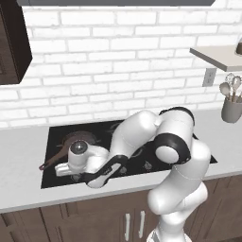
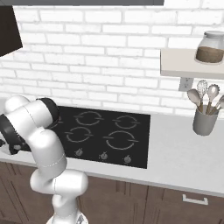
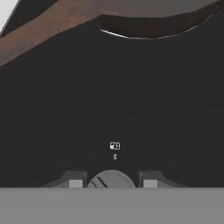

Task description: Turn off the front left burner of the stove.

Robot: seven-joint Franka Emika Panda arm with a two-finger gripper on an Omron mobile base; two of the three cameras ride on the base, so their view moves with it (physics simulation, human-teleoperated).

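The stove [image 1: 194, 153] is a black glass cooktop set in the grey counter. My gripper [image 3: 112, 183] hangs low over its front left edge, open, with one fingertip [image 3: 75, 182] on each side of a round grey knob [image 3: 111, 179] and a small gap either way. A tiny burner icon [image 3: 114, 145] is printed on the glass just beyond the knob. A brown pan [image 1: 81, 137] sits on the left part of the glass, and it and my arm hide the front left burner. Four clustered rings [image 2: 100, 129] and three other knobs [image 2: 104, 155] show in the right base view.
The pan's handle [image 1: 49, 163] points toward the front left, close to my hand. A grey utensil holder [image 2: 204, 121] stands on the counter to the right, below a shelf [image 2: 183, 65] with a jar [image 2: 213, 47]. A dark upper cabinet [image 1: 12, 42] hangs at the left.
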